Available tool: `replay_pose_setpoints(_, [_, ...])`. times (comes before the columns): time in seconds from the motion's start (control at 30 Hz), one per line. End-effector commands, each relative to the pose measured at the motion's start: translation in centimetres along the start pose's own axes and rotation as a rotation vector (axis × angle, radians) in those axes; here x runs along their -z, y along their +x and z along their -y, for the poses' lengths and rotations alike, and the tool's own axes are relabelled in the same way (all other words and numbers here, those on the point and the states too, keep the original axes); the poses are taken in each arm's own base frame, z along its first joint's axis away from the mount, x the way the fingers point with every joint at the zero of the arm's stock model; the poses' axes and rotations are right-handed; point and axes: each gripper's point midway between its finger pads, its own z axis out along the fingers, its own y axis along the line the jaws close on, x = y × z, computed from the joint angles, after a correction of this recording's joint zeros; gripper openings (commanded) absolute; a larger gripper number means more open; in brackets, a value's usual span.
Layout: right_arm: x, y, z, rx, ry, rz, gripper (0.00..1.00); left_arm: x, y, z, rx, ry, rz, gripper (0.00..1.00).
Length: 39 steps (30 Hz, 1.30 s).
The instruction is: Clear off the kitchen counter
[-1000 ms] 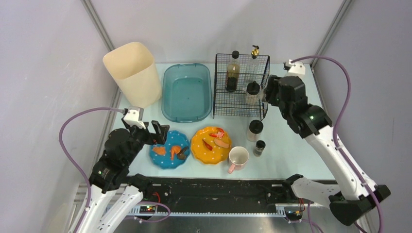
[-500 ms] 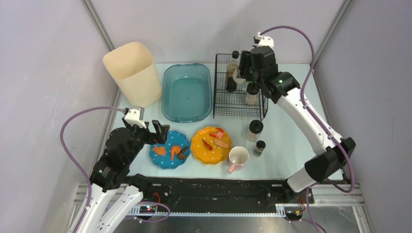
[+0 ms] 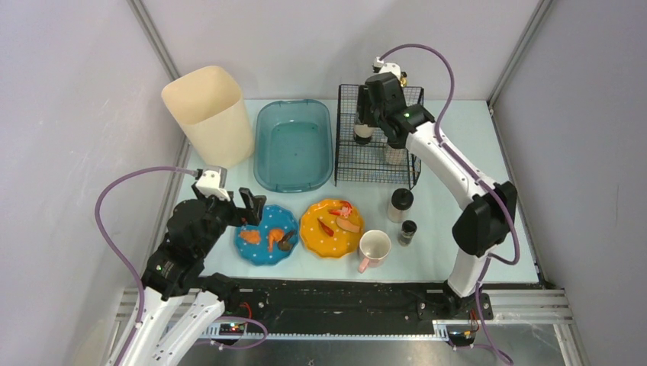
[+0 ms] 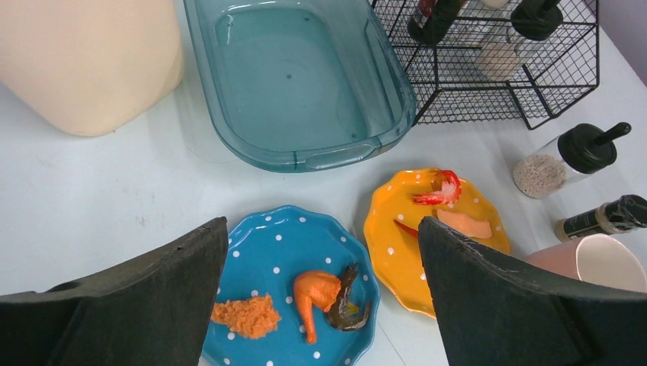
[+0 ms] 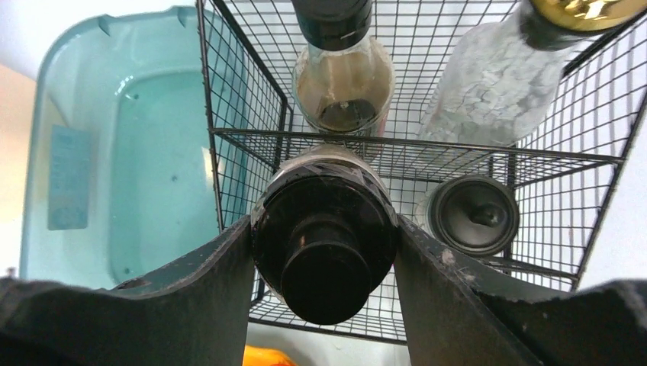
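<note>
kitchen counter (image 3: pixel 431 255), pale blue, between grey walls (image 3: pixel 69 91)

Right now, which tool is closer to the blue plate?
Left. The left tool hangs open at the blue plate's left edge; the right tool grips a bottle at the wire rack.

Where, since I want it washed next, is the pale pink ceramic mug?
Top view: the pale pink ceramic mug stands front-centre on the pale-blue counter, between the orange polka-dot plate, left, and a small dark bottle.
</note>
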Motion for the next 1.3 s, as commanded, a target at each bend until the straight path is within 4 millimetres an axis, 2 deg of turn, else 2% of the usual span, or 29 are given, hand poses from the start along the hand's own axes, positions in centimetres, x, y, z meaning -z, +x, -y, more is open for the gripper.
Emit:
replay_pose_setpoints(0.0, [-0.7, -4.5, -1.5, -0.046, -0.04, 0.138, 0.0, -0.2, 0.0, -0.5, -0.011, -0.024, -0.001, 0.98])
replay_pose_setpoints(0.2, [-3.6, -2.7, -1.5, -0.016, -0.021, 0.107, 0.0, -0.2, 0.0, -0.5, -0.011, -0.024, -0.002, 0.98])
replay_pose_setpoints(0.43, [-6.9, 0.7, -0.9, -0.011, 0.012, 0.03, 0.0, -0.2, 0.0, -0.5, -0.011, -0.024, -0.002, 0.98])
replay_pose_setpoints(0.57, [-8.3, 2.5, -0.6, -0.015, 0.026, -0.005, 0.05, -0.2, 0.0, -0.5, -0.012, -0.026, -0.002, 0.98])
replay_pose_setpoints(0.67, [-9.2, 3.7, -0.3, -0.018, 0.042, -0.023, 0.14, -0.2, 0.0, -0.5, -0.013, -0.026, -0.004, 0.98])
replay_pose_setpoints(0.83, [-10.5, 5.7, 0.4, -0.028, 0.07, -0.058, 0.21, -0.2, 0.0, -0.6, -0.013, -0.028, -0.004, 0.98])
replay_pose_setpoints(1.0, [-11.3, 7.1, 0.6, -0.028, 0.078, -0.083, 0.35, -0.2, 0.0, -0.6, -0.013, -0.028, -0.004, 0.98])
replay_pose_setpoints(1.1, [-11.3, 7.3, 0.6, -0.025, 0.077, -0.088, 0.42, -0.2, 0.1, -0.6, -0.013, -0.028, -0.005, 0.98])
replay_pose_setpoints(1.17, [-11.1, 7.0, 0.5, -0.024, 0.076, -0.082, 0.53, -0.3, 0.1, -0.5, -0.013, -0.026, -0.006, 0.98])
replay_pose_setpoints(1.27, [-10.2, 5.9, 0.4, -0.023, 0.07, -0.061, 0.63, -0.3, 0.1, -0.5, -0.013, -0.025, -0.008, 0.98])
